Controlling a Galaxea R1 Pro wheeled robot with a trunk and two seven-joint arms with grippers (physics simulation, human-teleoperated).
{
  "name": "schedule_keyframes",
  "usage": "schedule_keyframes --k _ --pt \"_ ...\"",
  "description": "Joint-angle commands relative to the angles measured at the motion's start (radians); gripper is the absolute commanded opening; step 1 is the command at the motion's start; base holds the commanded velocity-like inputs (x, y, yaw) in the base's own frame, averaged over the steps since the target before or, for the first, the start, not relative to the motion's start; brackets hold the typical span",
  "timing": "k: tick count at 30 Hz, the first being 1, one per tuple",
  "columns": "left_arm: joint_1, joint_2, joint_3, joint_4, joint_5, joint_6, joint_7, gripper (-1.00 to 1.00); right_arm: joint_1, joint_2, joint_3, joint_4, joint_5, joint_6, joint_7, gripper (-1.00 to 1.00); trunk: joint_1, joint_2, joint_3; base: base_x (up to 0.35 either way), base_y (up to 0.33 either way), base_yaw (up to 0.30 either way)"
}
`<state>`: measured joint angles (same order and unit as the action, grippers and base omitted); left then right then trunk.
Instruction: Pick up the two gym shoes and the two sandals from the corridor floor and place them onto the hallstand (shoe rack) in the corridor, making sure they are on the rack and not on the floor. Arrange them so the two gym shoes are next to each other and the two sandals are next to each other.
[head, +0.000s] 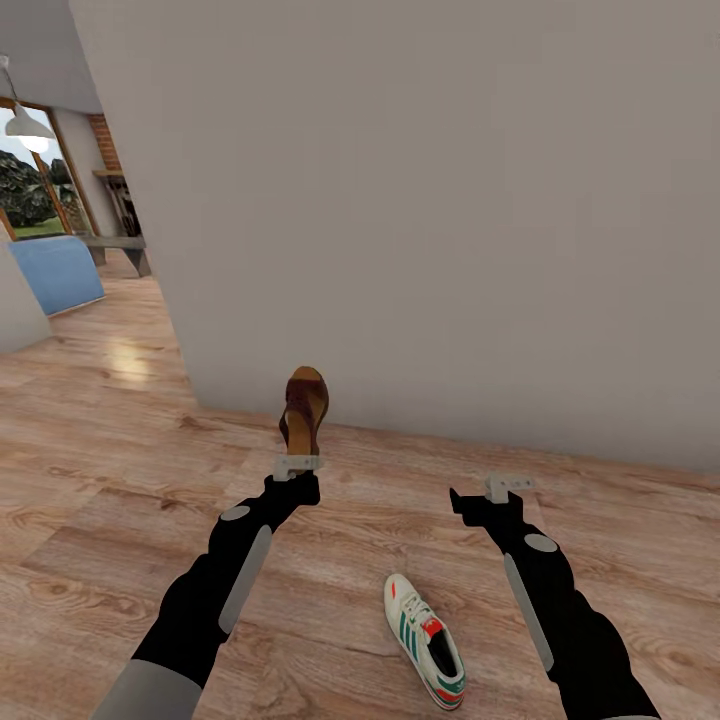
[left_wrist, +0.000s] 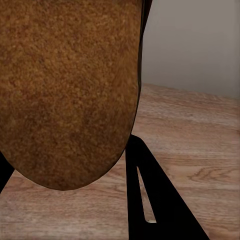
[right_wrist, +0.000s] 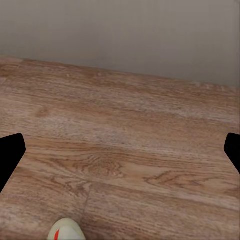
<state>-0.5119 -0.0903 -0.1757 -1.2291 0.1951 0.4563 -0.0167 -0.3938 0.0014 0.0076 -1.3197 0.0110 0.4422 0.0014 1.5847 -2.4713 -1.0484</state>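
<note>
left gripper (head: 297, 465) clamped on one sandal (head: 304, 408), held upright off the corridor floor (head: 120, 480) | right gripper (head: 508, 487) spread, empty | gym shoe (head: 425, 640) on floor between arms (unplaced) | rack placement pending

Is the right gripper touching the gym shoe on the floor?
Apart. In the head view the right gripper hangs open above bare floor, with planks showing between it and the gym shoe.
</note>
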Motion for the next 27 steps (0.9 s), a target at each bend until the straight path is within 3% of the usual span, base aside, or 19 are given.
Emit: schedule_keyframes --k 1,11,14,18,21,27 --pt "0.0 0.0 0.001 -0.001 0.003 0.005 -0.002 -1.0 0.0 0.0 0.0 -0.001 0.001 0.006 0.0 1.0 0.0 0.0 -0.001 0.0 0.0 0.0" --pt "0.0 0.004 0.002 -0.001 -0.001 0.008 0.0 -1.0 0.0 0.0 0.002 -0.002 0.0 0.006 0.0 1.0 0.0 0.0 -0.001 0.0 0.0 0.0" --pt "0.0 0.023 0.001 -0.006 -0.001 0.011 -0.002 -1.0 0.0 0.002 0.003 0.014 0.004 0.0 -0.002 1.0 0.0 0.0 -0.001 0.0 0.0 0.0" --pt "0.0 0.027 0.001 -0.007 0.0 0.01 -0.002 -1.0 0.0 0.003 0.003 0.16 0.006 -0.014 -0.003 1.0 0.0 0.0 -0.001 0.0 0.0 0.0" --pt "0.0 0.027 0.001 -0.007 0.0 0.01 -0.002 -1.0 0.0 0.001 0.003 0.333 0.008 -0.085 -0.003 1.0 0.0 0.0 -0.001 0.0 0.0 0.0" --pt "0.0 0.027 0.001 -0.007 0.0 0.01 -0.002 -1.0 -0.001 0.0 0.012 0.427 0.008 -0.249 0.009 1.0 0.0 0.0 -0.001 0.0 0.0 0.0"
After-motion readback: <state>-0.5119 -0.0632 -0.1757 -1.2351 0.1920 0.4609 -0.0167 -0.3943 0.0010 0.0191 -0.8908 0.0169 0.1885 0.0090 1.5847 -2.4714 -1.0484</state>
